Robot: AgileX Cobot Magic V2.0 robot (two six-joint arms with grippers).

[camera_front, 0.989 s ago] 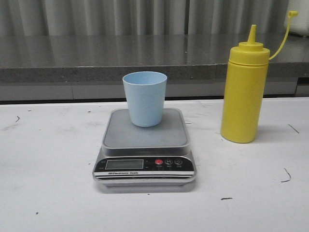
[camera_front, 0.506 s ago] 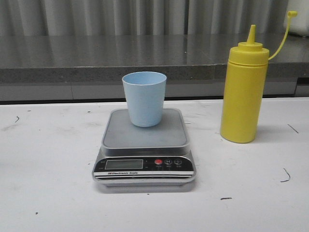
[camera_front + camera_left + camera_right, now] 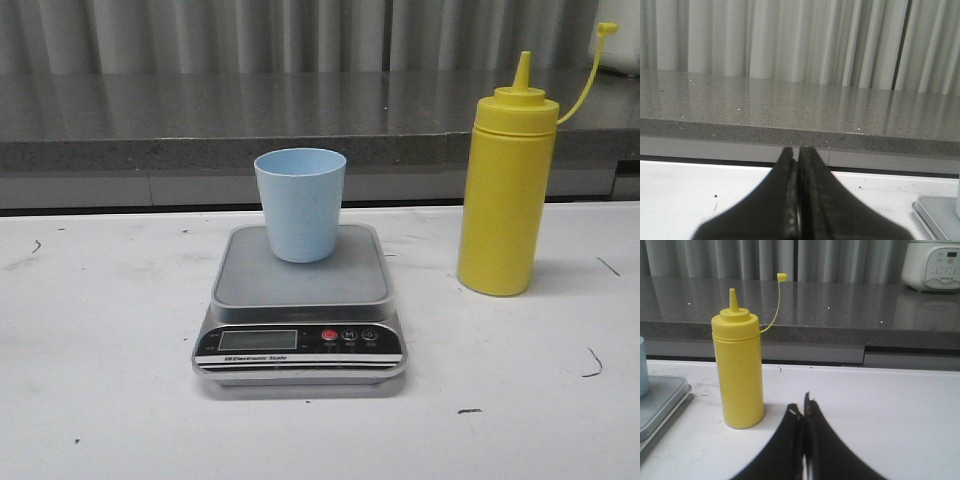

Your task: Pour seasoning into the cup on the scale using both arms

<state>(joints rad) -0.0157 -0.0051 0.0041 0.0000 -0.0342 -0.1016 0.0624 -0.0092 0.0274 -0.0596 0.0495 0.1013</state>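
The pale blue cup (image 3: 299, 203) stands upright on the steel platform of the scale (image 3: 300, 300) at the table's middle. The yellow seasoning bottle (image 3: 506, 190) stands upright to the right of the scale, its cap strap hanging open. It also shows in the right wrist view (image 3: 738, 375), ahead and to the side of my right gripper (image 3: 803, 407), which is shut and empty. My left gripper (image 3: 797, 150) is shut and empty; the scale's corner (image 3: 937, 212) shows at the edge of its view. Neither gripper shows in the front view.
A grey stone counter (image 3: 200, 120) runs along the back behind the white table (image 3: 100, 320), with pale curtains above. A white appliance (image 3: 932, 265) sits on the counter at the far right.
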